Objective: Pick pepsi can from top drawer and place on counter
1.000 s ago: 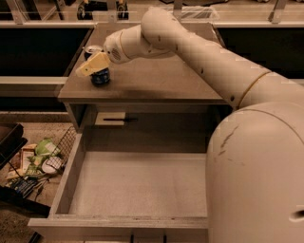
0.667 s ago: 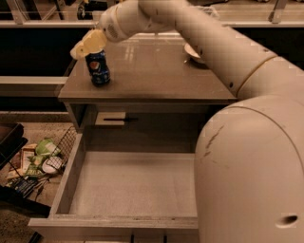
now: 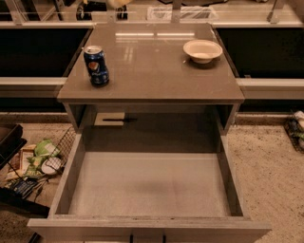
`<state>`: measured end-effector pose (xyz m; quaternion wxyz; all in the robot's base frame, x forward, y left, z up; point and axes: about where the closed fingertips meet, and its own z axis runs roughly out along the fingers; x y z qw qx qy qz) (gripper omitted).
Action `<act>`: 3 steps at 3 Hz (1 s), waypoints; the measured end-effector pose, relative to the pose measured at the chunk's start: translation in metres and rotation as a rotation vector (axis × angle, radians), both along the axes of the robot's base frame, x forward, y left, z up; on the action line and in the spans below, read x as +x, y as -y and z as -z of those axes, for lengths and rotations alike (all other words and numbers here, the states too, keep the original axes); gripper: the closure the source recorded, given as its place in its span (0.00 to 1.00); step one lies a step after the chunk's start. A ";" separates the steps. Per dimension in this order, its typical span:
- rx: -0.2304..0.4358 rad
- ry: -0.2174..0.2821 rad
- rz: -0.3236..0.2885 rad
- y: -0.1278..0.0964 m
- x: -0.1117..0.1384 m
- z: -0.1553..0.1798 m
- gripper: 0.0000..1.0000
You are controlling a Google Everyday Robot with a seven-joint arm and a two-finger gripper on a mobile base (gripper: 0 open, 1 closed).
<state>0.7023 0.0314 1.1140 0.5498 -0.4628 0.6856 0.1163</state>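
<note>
Standing upright on the bench (image 3: 152, 76), the can (image 3: 96, 65) is near the front left corner.

The can is a small dark blue metal cylinder with a silver top. Its long axis is vertical and its round logo is turned to the camera. The bench is flat, glossy, grey-brown and rectangular, with lights reflected on it. A shallow round white bowl (image 3: 203, 50) sits well apart, at the back right. Below, the drawer (image 3: 142, 221) is pulled out: a wide pale grey wooden box with a matte floor. Compared with a moment ago, the big white arm is gone from the right side and the pincer (image 3: 118, 3) has left the can. Only a pale yellowish tip shows at the top edge, and I cannot tell if it is apart or together.
</note>
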 end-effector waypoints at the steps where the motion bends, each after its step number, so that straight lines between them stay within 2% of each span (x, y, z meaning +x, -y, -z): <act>1: 0.035 0.115 0.236 0.084 -0.043 -0.048 0.00; 2: 0.039 0.201 0.418 0.142 -0.063 -0.049 0.00; 3: 0.005 0.189 0.536 0.189 -0.059 0.006 0.00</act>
